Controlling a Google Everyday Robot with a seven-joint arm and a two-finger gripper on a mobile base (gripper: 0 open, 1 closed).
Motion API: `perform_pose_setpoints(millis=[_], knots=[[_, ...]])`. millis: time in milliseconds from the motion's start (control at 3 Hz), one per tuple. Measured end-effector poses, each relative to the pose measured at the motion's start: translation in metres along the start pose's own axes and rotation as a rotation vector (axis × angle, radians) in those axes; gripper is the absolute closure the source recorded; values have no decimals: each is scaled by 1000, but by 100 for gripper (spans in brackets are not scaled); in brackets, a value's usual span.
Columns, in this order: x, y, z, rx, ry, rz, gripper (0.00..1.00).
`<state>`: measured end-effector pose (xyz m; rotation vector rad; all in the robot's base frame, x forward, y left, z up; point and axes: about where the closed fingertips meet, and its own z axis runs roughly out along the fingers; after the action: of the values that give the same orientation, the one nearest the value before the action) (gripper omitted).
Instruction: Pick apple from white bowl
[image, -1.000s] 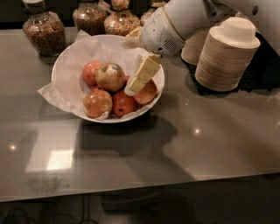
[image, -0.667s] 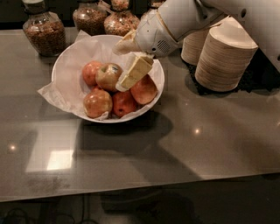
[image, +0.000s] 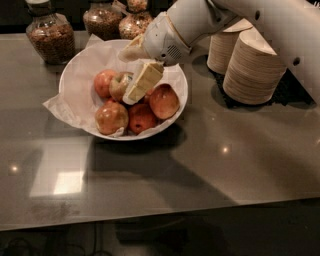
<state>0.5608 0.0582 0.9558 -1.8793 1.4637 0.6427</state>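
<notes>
Beyond the gripper, from well left to straight behind it, stood three jars. Under it, the one white bowl held five apples. The apple, the palest, lay just left of the gripper, whose lower finger slanted down-left beside it. Its jaws stood apart, gripping nothing. Well right were two stacks of paper bowls.

I see the apple, pale yellow-green with a red blush, lying in the middle of the white bowl, upper centre of frame; the gripper is just beside it.
</notes>
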Motion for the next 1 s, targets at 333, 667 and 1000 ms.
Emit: perform_pose_setpoints(millis=[333, 667, 1000], knots=[[1, -3, 12, -25, -3, 4, 25], [6, -5, 21, -46, -4, 17, 27], [15, -8, 26, -55, -5, 33, 30]])
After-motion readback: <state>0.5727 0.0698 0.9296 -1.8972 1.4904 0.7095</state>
